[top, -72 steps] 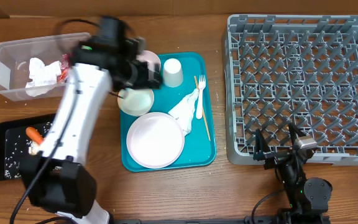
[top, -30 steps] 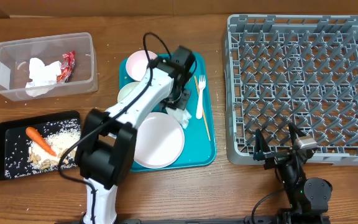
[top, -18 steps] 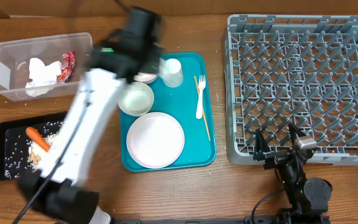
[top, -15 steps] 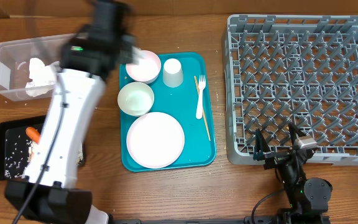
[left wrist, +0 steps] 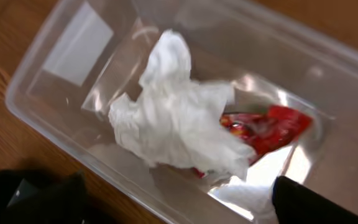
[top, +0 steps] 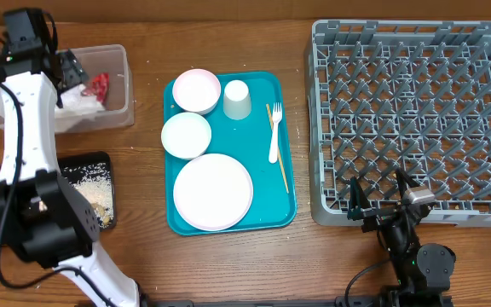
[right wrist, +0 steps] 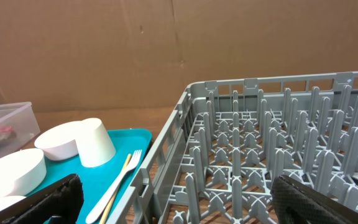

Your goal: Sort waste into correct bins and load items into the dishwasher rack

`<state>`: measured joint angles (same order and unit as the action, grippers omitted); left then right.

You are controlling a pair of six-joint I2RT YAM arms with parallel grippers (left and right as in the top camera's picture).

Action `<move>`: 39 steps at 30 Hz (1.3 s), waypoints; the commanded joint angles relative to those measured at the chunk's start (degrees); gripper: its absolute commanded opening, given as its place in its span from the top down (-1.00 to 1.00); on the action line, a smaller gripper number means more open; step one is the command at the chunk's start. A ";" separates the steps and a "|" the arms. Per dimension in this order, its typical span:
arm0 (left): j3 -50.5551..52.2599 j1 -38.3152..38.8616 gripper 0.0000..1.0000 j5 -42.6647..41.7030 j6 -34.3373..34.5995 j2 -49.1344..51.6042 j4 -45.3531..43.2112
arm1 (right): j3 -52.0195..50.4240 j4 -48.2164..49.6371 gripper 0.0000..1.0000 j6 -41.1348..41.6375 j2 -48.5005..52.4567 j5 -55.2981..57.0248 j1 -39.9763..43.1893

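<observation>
My left gripper hangs open over the clear tub at the far left. In the left wrist view the gripper is above crumpled white napkins and the red wrapper lying in the tub. The black tray holds rice scraps; my arm hides the carrot. The plate, two bowls, cup, fork and stick lie on the teal tray. My right gripper is open and empty at the near edge of the grey rack.
The teal tray sits between the bins and the rack. The right wrist view shows the open gripper, rack pegs, the fork and the cup. My left arm lies over the black tray's left part.
My left arm took the napkin off the teal tray and swung left to the clear tub. Its jaws now stand open over the napkins there. The right arm has not moved.
</observation>
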<state>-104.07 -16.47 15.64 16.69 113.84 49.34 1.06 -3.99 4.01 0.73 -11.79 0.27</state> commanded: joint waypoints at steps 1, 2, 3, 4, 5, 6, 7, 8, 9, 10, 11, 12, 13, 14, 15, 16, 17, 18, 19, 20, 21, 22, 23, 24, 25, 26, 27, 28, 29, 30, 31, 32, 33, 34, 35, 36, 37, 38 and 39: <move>-0.22 -0.04 -1.00 -0.66 0.04 0.76 2.60 | -0.59 0.26 -1.00 -0.42 -0.57 0.15 -0.26; -0.31 0.00 -1.00 -0.70 0.07 0.52 3.63 | -0.59 0.26 -1.00 -0.42 -0.57 0.15 -0.26; -0.42 0.11 -0.99 -0.72 0.09 0.20 5.11 | -0.59 0.26 -1.00 -0.42 -0.57 0.15 -0.26; -0.52 0.33 -1.00 -1.27 0.09 -0.35 6.86 | -0.59 0.26 -1.00 -0.42 -0.57 0.15 -0.26; -0.66 0.50 -1.00 -2.34 0.11 -0.83 8.11 | -0.59 0.26 -1.00 -0.42 -0.57 0.15 -0.26; -0.81 0.83 -1.00 -4.87 0.11 -1.49 9.42 | -0.59 0.26 -1.00 -0.42 -0.57 0.15 -0.26; -0.83 1.22 -1.00 -7.58 0.11 -2.29 10.29 | -0.59 0.26 -1.00 -0.42 -0.57 0.15 -0.26; -0.83 1.66 -1.00 -10.08 0.09 -2.93 10.69 | -0.59 0.26 -1.00 -0.42 -0.57 0.15 -0.26; -0.83 2.16 -1.00 -12.68 0.09 -3.67 10.80 | -0.59 0.26 -1.00 -0.42 -0.57 0.15 -0.26; -0.83 2.89 -1.00 -15.15 0.09 -4.63 10.84 | -0.59 0.28 -1.00 -0.44 -0.57 0.15 -0.26; -0.83 3.61 -1.00 -16.94 0.07 -5.60 10.93 | -0.59 0.26 -1.00 -0.42 -0.57 0.15 -0.26; -0.83 4.66 -1.00 -18.40 0.07 -7.02 11.23 | -0.59 0.26 -1.00 -0.42 -0.57 0.15 -0.26; -0.83 5.60 -1.00 -18.91 0.09 -8.17 11.47 | -0.59 0.26 -1.00 -0.42 -0.57 0.15 -0.26; -0.83 6.69 -1.00 -18.91 0.09 -9.42 11.78 | -0.59 0.26 -1.00 -0.42 -0.57 0.15 -0.26; -0.83 8.22 -1.00 -18.88 0.09 -10.99 12.02 | -0.59 0.26 -1.00 -0.42 -0.57 0.15 -0.26; -0.83 9.73 -1.00 -18.80 0.04 -12.31 12.26 | -0.59 0.26 -1.00 -0.42 -0.57 0.15 -0.26; -0.83 13.55 -1.00 -17.64 0.02 -15.02 13.25 | -0.59 0.26 -1.00 -0.42 -0.57 0.15 -0.26; -0.83 15.61 -0.99 -16.98 0.02 -16.04 13.92 | -0.59 0.26 -1.00 -0.42 -0.57 0.15 -0.26; -0.83 17.16 -1.00 -16.57 -0.02 -16.63 14.43 | -0.59 0.26 -1.00 -0.42 -0.57 0.15 -0.26; -0.83 19.34 -0.99 -16.28 -0.74 -17.20 15.19 | -0.59 0.26 -1.00 -0.42 -0.57 0.15 -0.26; -0.83 21.40 -1.00 -16.35 -1.44 -17.33 16.04 | -0.59 0.26 -1.00 -0.42 -0.57 0.15 -0.26; -0.81 23.45 -1.00 -16.59 -1.46 -17.31 17.09 | -0.59 0.26 -1.00 -0.42 -0.57 0.15 -0.26; -0.63 25.40 -1.00 -17.20 -1.44 -16.96 17.99 | -0.59 0.26 -1.00 -0.42 -0.57 0.15 -0.26; -0.48 27.28 -0.99 -17.86 -1.42 -16.50 18.93 | -0.59 0.26 -1.00 -0.42 -0.57 0.15 -0.26; -0.24 29.05 -1.00 -18.53 -1.44 -15.85 20.06 | -0.59 0.26 -1.00 -0.42 -0.57 0.15 -0.26; 0.07 30.73 -1.00 -18.75 -1.42 -15.19 21.46 | -0.59 0.26 -1.00 -0.42 -0.57 0.15 -0.26; 0.33 32.06 -1.00 -18.73 -1.42 -14.49 22.62 | -0.59 0.26 -1.00 -0.42 -0.57 0.15 -0.26; 0.63 33.62 -0.99 -18.73 -1.42 -13.62 23.69 | -0.59 0.26 -1.00 -0.42 -0.57 0.15 -0.26; 0.87 35.06 -0.99 -18.69 -1.44 -12.66 24.55 | -0.59 0.26 -1.00 -0.42 -0.57 0.15 -0.26; 0.94 36.44 -1.00 -18.67 -1.46 -11.52 25.18 | -0.59 0.26 -1.00 -0.42 -0.57 0.15 -0.26; 0.94 37.64 -0.99 -18.62 -1.46 -10.32 25.40 | -0.59 0.26 -1.00 -0.42 -0.55 0.15 -0.26; 0.94 38.73 -0.99 -18.62 -1.44 -9.01 25.29 | -0.59 0.26 -1.00 -0.42 -0.57 0.15 -0.26; 0.94 39.82 -0.99 -18.64 -1.44 -7.43 25.11 | -0.59 0.28 -1.00 -0.42 -0.57 0.15 -0.26; 0.94 40.54 -0.99 -18.64 -1.44 -6.27 25.05 | -0.59 0.26 -1.00 -0.42 -0.57 0.15 -0.26; 0.94 41.27 -0.99 -18.73 -1.40 -5.07 25.05 | -0.59 0.26 -1.00 -0.42 -0.57 0.15 -0.26; 0.94 41.90 -0.99 -18.95 -1.25 -3.91 25.11 | -0.59 0.26 -1.00 -0.42 -0.57 0.15 -0.26; 0.94 42.51 -0.99 -19.10 -1.27 -2.95 25.18 | -0.59 0.26 -1.00 -0.42 -0.57 0.15 -0.26; 0.94 43.04 -0.99 -19.08 -1.25 -2.14 25.07 | -0.59 0.26 -1.00 -0.42 -0.57 0.15 -0.26; 0.94 43.50 -0.99 -19.04 -1.25 -1.51 24.72 | -0.59 0.26 -1.00 -0.42 -0.57 0.15 -0.26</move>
<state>-103.68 25.93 -2.68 16.14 110.43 74.24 1.06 -4.01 4.03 0.73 -11.81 0.27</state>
